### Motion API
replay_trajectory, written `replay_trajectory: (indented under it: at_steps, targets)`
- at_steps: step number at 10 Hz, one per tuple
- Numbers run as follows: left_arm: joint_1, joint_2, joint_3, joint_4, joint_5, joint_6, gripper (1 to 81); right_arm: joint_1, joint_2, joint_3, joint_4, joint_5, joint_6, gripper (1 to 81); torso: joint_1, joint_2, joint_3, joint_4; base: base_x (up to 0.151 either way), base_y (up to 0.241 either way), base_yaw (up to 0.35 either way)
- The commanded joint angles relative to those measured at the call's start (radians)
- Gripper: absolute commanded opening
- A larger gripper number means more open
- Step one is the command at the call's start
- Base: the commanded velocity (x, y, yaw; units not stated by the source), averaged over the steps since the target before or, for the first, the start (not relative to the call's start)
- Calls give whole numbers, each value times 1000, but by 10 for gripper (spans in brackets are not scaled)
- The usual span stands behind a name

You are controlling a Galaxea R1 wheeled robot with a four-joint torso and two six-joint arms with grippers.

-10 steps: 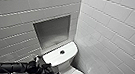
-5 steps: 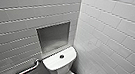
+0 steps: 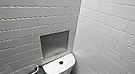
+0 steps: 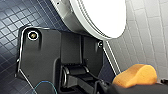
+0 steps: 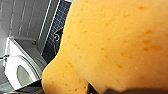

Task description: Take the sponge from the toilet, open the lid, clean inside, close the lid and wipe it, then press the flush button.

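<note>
Gripping the bright orange sponge [image 5: 112,45], the right gripper [image 5: 110,90] is showing as a dark sliver under the sponge's lower edge. The sponge is sitting very close to the right wrist camera. In the left wrist view it is resting above a dark part of the robot, lifted off the toilet [image 5: 21,62] and not touching it. Whether the left gripper is open or closed cannot be told.

Beyond the sponge, the white glossy lid [image 4: 100,15] is appearing as a smooth oval and seems to be lying down over the bowl, though this is hard to confirm. Dark blue mosaic floor tiling [image 4: 15,15] is spreading beneath and around the bowl.

Farther back, the head view is looking down on the white tank top, with the small dark flush button [image 3: 61,62] sitting at its centre. A pale metal rail [image 3: 32,72] is running beside the tank. Behind the tank, a grey metal panel [image 3: 53,43] is sitting flat on the wall. White rectangular wall tiles [image 3: 114,33] are covering both walls, which are meeting at the corner above the tank.
</note>
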Motion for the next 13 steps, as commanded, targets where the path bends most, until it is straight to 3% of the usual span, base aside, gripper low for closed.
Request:
replay_trajectory:
  at_steps: [1,5,6,9,13]
  targets:
    - [110,123,-178,90,-135,12,10,16,-7,9,-7,-71,0,10,0,0,63,0,0,0,0]
    - [201,234,-373,104,-211,25,10,19,13,-15,-9,-71,-4,10,-3,-2,168,0,0,0,0]
    - [221,272,-451,104,-238,24,10,21,19,-26,-9,-71,-4,10,-3,-3,135,0,0,0,0]
    - [274,366,-661,105,-328,23,10,9,47,-34,-9,-71,-7,10,-5,-4,154,0,0,0,0]
    - [330,498,-919,91,-388,20,10,7,74,-87,-1,-71,-4,10,-5,-5,154,0,0,0,0]
